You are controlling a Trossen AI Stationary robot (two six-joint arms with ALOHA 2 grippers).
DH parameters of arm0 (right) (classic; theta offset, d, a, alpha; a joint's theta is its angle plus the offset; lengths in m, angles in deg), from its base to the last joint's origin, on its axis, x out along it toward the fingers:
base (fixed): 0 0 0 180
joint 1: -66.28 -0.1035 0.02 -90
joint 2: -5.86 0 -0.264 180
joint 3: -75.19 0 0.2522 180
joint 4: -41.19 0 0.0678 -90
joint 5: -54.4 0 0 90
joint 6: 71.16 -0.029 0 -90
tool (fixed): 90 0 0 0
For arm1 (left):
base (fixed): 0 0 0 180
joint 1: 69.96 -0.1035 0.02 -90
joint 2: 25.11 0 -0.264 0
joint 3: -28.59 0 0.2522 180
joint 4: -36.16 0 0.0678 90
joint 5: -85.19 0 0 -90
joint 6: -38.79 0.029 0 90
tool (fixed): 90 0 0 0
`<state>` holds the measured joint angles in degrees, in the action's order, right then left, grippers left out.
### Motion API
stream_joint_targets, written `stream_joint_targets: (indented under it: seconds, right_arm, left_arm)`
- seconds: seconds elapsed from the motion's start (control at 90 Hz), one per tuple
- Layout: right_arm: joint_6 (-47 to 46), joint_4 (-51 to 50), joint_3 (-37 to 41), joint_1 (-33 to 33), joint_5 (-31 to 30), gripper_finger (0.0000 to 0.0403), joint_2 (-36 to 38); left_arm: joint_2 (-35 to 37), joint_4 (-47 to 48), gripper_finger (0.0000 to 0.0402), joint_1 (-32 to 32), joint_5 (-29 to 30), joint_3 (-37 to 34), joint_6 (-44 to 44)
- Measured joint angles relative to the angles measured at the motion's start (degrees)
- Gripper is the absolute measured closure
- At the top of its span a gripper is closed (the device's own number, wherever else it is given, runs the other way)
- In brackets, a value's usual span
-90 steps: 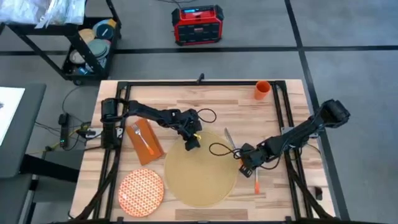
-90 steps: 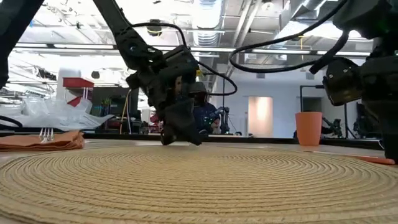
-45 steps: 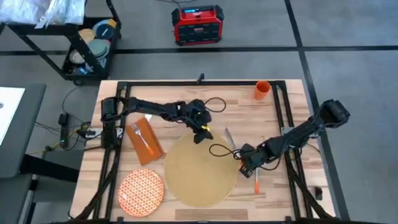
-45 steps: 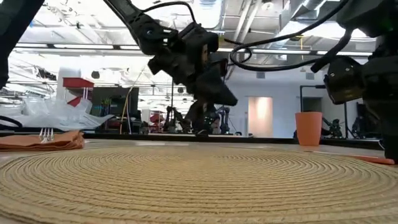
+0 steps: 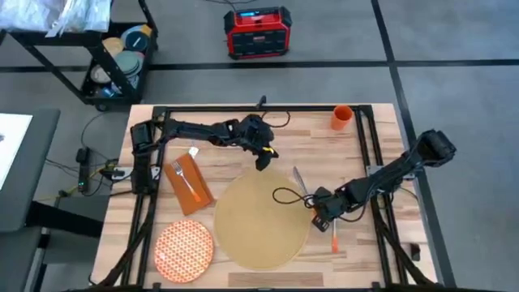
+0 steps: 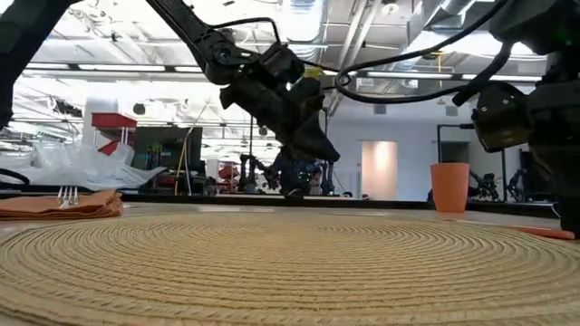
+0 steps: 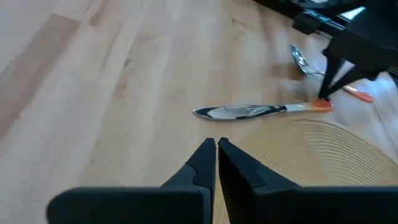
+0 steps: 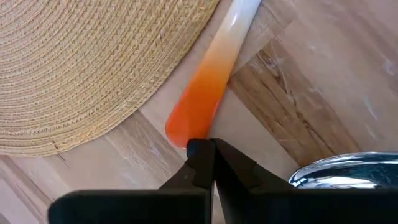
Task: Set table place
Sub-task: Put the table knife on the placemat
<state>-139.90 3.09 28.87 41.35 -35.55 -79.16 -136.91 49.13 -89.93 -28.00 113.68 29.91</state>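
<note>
The woven placemat lies flat on the near half of the table, nothing yet on it. The patterned plate sits just off its left edge, the napkin with a fork on top lies beyond the plate, and the cup stands at the far right corner.

Change observed: the left gripper, which a second ago hovered over the mat's far edge, has lifted and drawn back toward the far side of the table. Its fingers are pressed together and carry nothing. The knife lies beside the mat's far right rim.

The right gripper stays low at the mat's right edge, fingers closed and empty, just beside an orange cutlery handle.

Assessment: mat placement appears complete; plate, napkin, cutlery and cup remain to be arranged.
</note>
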Motion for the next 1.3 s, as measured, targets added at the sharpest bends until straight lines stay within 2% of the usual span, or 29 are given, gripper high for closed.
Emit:
stream_joint_targets:
  seconds: [0.189, 0.511, 0.689, 0.856, 1.078, 1.3]
  right_arm:
    - [4.4, -0.9, -0.3, 0.9, 2.1, 0.0403, 0.0]
    - [15.6, -4.5, -0.4, 5.2, 7.7, 0.0403, 0.0]
    - [17.1, -6.7, -0.5, 7.6, 8.6, 0.0403, 0.0]
    - [18.3, -6.7, -0.5, 7.8, 8.2, 0.0403, 0.0]
    - [18.3, -6.5, -0.5, 7.8, 8.1, 0.0403, 0.0]
    - [18.2, -6.2, -0.5, 7.8, 8.0, 0.0403, 0.0]
  left_arm:
    - [-6.3, 6.8, 0.0402, 0.7, -10.2, 5.7, -3.8]
    - [-15.3, 9.0, 0.0402, 2.6, -11.2, 18.5, -5.1]
    - [-17.6, 12.2, 0.0402, 2.6, -11.2, 24.1, -3.8]
    - [-19.8, 14.7, 0.0402, 2.7, -11.1, 25.4, -3.8]
    - [-19.8, 22.9, 0.0402, 2.6, -11.1, 25.0, -0.5]
    - [-21.0, 21.8, 0.0401, 1.2, -10.6, 25.0, -8.5]
